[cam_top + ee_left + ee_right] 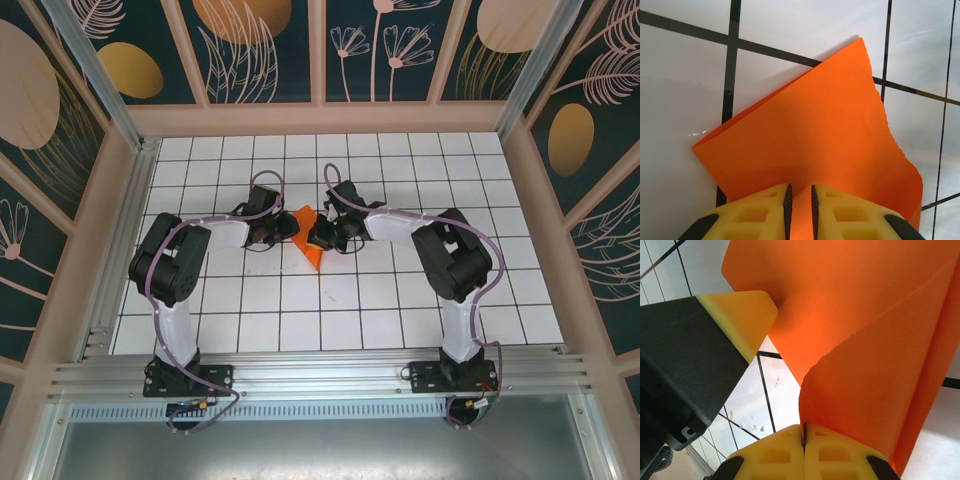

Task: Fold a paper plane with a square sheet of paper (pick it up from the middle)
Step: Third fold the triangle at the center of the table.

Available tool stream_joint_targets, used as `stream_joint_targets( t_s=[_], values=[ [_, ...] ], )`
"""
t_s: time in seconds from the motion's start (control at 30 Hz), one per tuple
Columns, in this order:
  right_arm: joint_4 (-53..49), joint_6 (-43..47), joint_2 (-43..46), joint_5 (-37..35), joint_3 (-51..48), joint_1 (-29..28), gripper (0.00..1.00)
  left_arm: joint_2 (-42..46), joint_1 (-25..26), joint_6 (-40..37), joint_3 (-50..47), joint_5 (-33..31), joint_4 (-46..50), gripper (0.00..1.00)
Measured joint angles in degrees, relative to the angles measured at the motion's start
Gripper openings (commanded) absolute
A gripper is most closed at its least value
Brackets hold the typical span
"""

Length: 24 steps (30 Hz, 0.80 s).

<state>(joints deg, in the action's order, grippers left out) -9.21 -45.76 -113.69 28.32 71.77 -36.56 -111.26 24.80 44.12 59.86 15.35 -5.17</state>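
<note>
Left gripper: jaws nearly closed, over the thin bright orange square sheet of paper, which lies beneath them. Right gripper: fully closed, nipping a part of the sheet at its seam. The sheet lies on the table under the left gripper and is lifted at the right one, bent in a loose fold over the middle of the white black-lined grid table, probably so the halves can be brought together. Edges are not aligned and one corner flares free. Grippers are close together, so little room between them. Open tiles lie all round, with the wooden side walls well apart.

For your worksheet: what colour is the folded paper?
The paper is bright orange; left wrist view.
</note>
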Motion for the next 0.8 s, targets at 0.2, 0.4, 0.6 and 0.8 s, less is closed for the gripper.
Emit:
stream_joint_targets(
  t_s=[0.2,0.4,0.6,0.8],
  values=[
    [-2.49,1.66,-0.85,-0.87,0.94,-0.31,0.06,-0.02,-0.02,0.0,0.0,0.66,-0.11,0.2],
    [-5.88,3.82,-0.87,-2.01,0.96,-0.68,0.06,-0.13,-0.02,0.0,0.0,0.94,-0.2,0.21],
    [-6.8,4.94,-0.87,-3.28,0.96,-0.74,0.06,-0.17,-0.02,0.0,0.0,1.31,-0.22,0.21],
    [-6.21,4.48,-0.87,-3.52,0.92,-0.74,0.06,-0.2,-0.02,0.0,0.0,1.33,-0.22,0.21]
  ],
)
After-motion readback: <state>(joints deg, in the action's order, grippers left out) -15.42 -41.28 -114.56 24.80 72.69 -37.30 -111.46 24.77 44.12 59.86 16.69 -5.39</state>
